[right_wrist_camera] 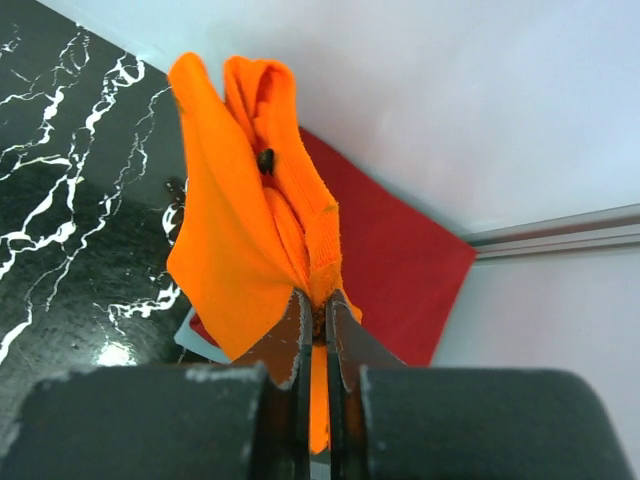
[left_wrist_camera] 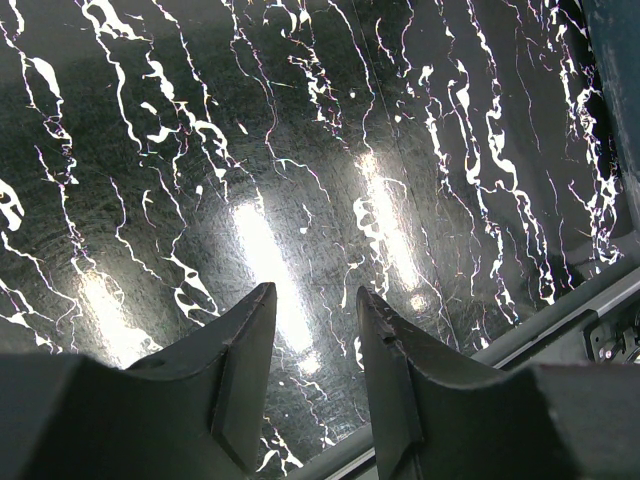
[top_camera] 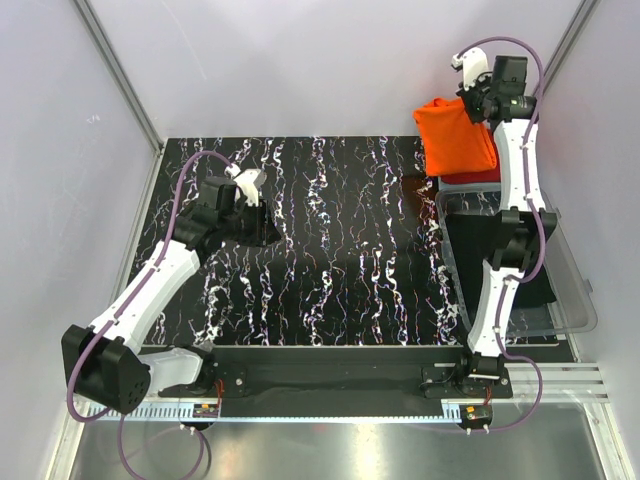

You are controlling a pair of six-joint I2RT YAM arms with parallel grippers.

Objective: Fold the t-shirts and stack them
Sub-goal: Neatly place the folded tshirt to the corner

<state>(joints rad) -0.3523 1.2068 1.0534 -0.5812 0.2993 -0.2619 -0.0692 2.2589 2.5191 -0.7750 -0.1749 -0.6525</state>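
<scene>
My right gripper (right_wrist_camera: 317, 298) (top_camera: 478, 100) is shut on a bunched edge of the orange t-shirt (right_wrist_camera: 240, 230) (top_camera: 455, 138), which hangs lifted above the table's far right corner. Under it the red t-shirt (right_wrist_camera: 390, 260) (top_camera: 470, 177) lies flat, mostly hidden in the top view. My left gripper (left_wrist_camera: 315, 305) (top_camera: 250, 192) is open with nothing between its fingers, over the bare marbled table (top_camera: 330, 260) at the left.
A clear plastic bin (top_camera: 560, 290) sits at the right edge of the table under the right arm. White walls (top_camera: 300, 60) enclose the table at the back and sides. A metal rail (left_wrist_camera: 560, 320) runs along the near edge.
</scene>
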